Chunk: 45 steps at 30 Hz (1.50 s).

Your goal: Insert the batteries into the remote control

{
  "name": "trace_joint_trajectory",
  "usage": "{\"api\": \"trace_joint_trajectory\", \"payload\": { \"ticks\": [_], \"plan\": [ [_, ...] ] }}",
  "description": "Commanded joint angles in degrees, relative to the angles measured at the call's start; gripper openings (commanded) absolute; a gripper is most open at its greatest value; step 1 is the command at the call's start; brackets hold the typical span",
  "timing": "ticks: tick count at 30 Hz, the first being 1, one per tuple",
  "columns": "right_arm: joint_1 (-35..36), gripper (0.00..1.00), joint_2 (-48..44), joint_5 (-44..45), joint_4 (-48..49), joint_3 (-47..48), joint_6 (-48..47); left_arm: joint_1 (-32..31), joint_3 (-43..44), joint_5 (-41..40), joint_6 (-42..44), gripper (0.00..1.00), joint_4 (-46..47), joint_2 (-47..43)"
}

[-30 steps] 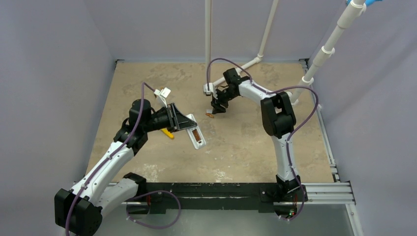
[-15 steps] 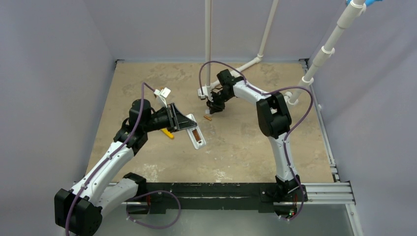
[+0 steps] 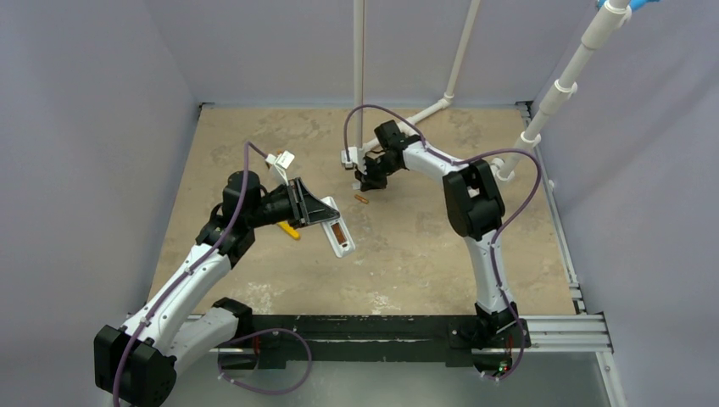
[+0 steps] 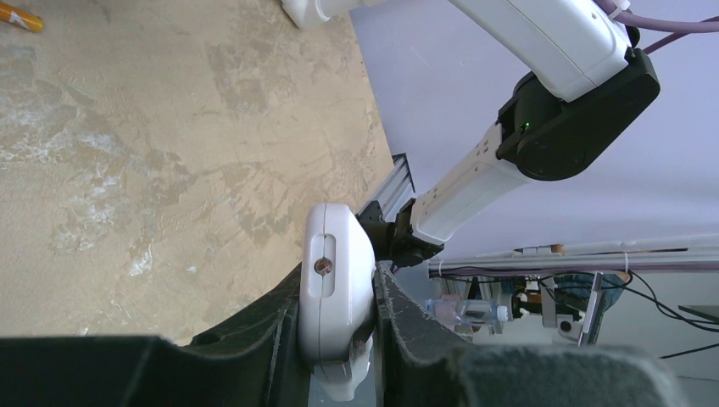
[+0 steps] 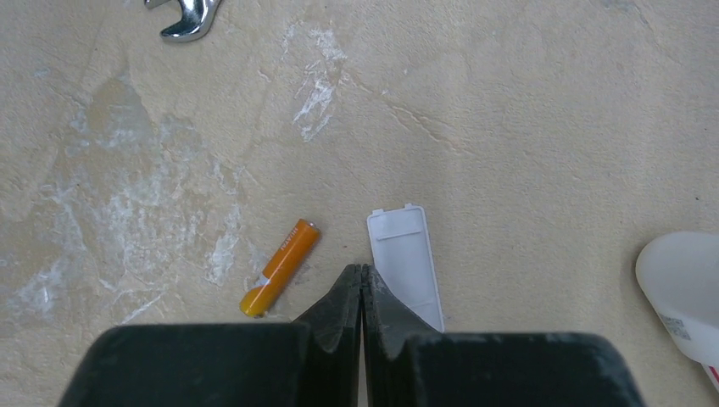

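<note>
Well, my right pincer (image 5: 362,271) is shut, empty; fetching the battery (image 5: 281,266) just near it needs open jaws

The remote control (image 4: 337,288) shows only one narrow end in the left wrist view. Most of the rest sticks out past the fingers of the left claw (image 4: 339,284). A battery (image 4: 17,16) at that view's far left corner is clipped by the frame.

In the right wrist view, the wrench (image 5: 188,17) is cut off at the far edge and a white rounded object (image 5: 682,297) at the right. The cover plate (image 5: 405,254) has its near end hidden behind the right claw (image 5: 362,271).

From above, a yellow item (image 3: 291,231) lies mostly hidden under the left claw.
</note>
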Motion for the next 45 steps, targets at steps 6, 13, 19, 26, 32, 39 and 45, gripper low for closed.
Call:
{"api": "trace_joint_trajectory", "payload": {
  "ticks": [6, 13, 19, 26, 32, 39, 45],
  "plan": [
    [-0.28, 0.0, -6.54, -2.34, 7.11, -3.72, 6.38, 0.31, 2.4, 0.45, 0.64, 0.0, 1.97, -0.73],
    [-1.59, 0.0, -10.96, -2.59, 15.0, -8.2, 11.53, 0.31, 2.34, 0.43, 0.69, 0.0, 1.97, -0.94],
    [-2.42, 0.27, -6.97, -0.47, 8.36, -1.67, 8.72, 0.31, 1.94, 0.47, 0.74, 0.0, 1.84, -1.31],
    [-2.37, 0.35, -1.0, 2.91, 3.16, 4.51, 4.86, 0.4, 1.9, 0.09, 1.01, 0.0, 1.28, -1.81],
    [-2.22, 0.36, 2.32, 3.05, -2.25, 7.95, 3.74, 0.4, 1.94, -0.13, 0.84, 0.0, 1.35, -1.75],
    [-1.23, 0.33, 3.92, 6.25, -6.22, 8.08, 1.56, 0.4, 1.94, -0.06, 0.72, 0.0, 1.65, -1.21],
    [-0.6, 0.22, 1.38, 8.64, -8.2, 4.87, -0.17, 0.4, 2.08, -0.01, 0.7, 0.0, 1.87, -1.01]
  ]
}}
